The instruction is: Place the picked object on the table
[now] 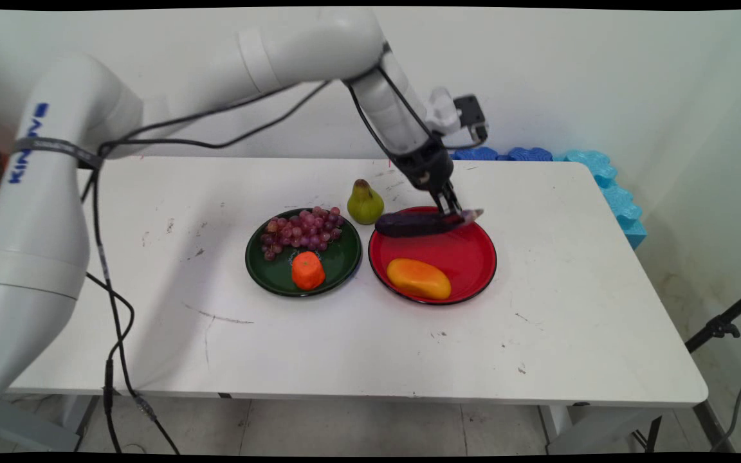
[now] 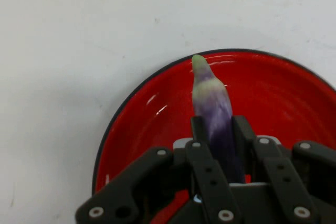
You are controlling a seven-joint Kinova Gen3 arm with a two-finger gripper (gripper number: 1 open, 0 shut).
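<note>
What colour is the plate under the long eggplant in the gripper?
Glossy red plate with a thin black rim, clearest in the hand view.

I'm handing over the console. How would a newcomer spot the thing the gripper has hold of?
Find the two plates mid-table and take the red plate on the right. Over its far rim the gripper is shut on an eggplant, lying roughly level. It is long and dark purple with a pale tip, unlike the orange-yellow mango resting in the plate.

The gripper (image 1: 453, 209) grips an eggplant (image 1: 419, 223) over the red plate (image 1: 473, 257), beside a mango (image 1: 419, 278).
</note>
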